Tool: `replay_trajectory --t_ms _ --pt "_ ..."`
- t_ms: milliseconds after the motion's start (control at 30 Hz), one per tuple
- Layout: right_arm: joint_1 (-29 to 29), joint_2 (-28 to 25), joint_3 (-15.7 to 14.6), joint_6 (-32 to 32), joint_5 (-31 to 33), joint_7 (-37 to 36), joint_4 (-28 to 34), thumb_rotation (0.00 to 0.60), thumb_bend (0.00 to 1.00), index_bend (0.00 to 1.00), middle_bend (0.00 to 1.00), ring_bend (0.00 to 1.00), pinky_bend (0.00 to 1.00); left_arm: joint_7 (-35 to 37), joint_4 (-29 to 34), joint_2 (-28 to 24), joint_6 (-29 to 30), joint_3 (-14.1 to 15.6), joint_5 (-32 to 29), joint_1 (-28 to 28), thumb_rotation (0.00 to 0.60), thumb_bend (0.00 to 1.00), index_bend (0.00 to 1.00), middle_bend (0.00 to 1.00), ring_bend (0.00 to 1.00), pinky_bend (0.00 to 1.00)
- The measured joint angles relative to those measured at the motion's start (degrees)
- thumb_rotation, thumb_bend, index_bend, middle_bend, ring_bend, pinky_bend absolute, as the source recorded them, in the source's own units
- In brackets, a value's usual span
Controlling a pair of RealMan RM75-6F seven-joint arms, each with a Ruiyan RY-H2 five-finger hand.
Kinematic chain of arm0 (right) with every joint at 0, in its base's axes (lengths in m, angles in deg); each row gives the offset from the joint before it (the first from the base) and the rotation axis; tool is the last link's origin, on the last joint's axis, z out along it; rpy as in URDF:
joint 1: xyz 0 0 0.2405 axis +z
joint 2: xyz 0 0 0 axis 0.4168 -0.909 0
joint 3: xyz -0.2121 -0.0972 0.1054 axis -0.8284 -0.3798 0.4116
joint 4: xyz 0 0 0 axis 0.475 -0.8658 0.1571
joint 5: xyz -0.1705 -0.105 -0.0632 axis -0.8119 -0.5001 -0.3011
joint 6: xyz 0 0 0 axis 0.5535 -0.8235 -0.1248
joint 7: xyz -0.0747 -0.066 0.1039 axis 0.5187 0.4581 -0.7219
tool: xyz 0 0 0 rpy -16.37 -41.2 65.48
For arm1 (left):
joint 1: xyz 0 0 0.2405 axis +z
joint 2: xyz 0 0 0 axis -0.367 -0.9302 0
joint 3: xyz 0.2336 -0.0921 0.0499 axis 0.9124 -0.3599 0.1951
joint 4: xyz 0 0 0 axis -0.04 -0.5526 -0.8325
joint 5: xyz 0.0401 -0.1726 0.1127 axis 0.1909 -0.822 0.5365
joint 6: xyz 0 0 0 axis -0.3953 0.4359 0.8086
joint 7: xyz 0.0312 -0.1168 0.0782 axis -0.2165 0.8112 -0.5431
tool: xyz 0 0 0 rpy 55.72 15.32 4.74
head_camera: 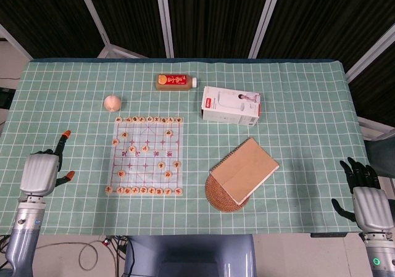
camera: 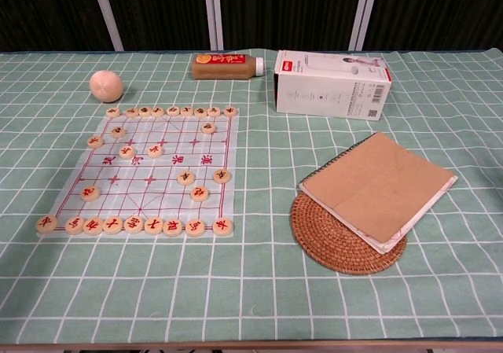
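My left hand [head_camera: 41,172] holds nothing, fingers apart, near the chess board [head_camera: 147,155]. A careless reach could scatter the pieces [camera: 199,193]. My right hand [head_camera: 368,204] is also empty, fingers spread.

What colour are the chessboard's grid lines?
Red, on a pale translucent chessboard; clearest in the chest view.

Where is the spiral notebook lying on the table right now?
In both views the spiral notebook lies right of the chess board, partly over the round woven coaster, in front of the white box.

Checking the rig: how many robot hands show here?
2: the left robot hand left of the chessboard, the right robot hand at the table's near right corner.
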Motion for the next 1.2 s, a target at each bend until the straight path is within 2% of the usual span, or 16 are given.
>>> replay_trajectory --t_ms 67,167,467,767,1200 --pt "0.0 0.0 0.0 0.1 0.1 -0.1 0.0 0.600 0.34 0.00 0.00 0.00 0.00 -1.1 -0.4 0.3 -2.8 -1.4 -3.2 -1.7 0.600 0.15 0.31 1.00 0.85 0.94" --pt "0.0 -0.1 0.1 0.3 0.4 -0.2 0.0 0.600 0.34 0.00 0.00 0.00 0.00 -2.7 -1.6 1.0 -6.6 -3.4 -7.8 -4.5 0.600 0.16 0.37 1.00 0.87 0.95" --pt "0.1 -0.1 0.1 0.1 -0.1 -0.7 -0.2 0.600 0.34 0.00 0.00 0.00 0.00 -7.9 -8.0 4.6 -15.0 -6.7 -18.5 -11.8 0.600 0.19 0.42 1.00 0.87 0.95" --pt "0.1 -0.2 0.1 0.4 0.3 -1.0 -0.1 0.600 0.34 0.00 0.00 0.00 0.00 -10.7 -15.1 9.2 -19.3 -7.0 -24.0 -16.7 0.600 0.21 0.42 1.00 0.87 0.95" --pt "0.2 -0.5 0.4 1.0 1.3 -1.5 0.4 0.600 0.34 0.00 0.00 0.00 0.00 -12.6 -23.0 14.2 -22.0 -6.0 -28.3 -20.8 0.600 0.25 0.43 1.00 0.87 0.95"
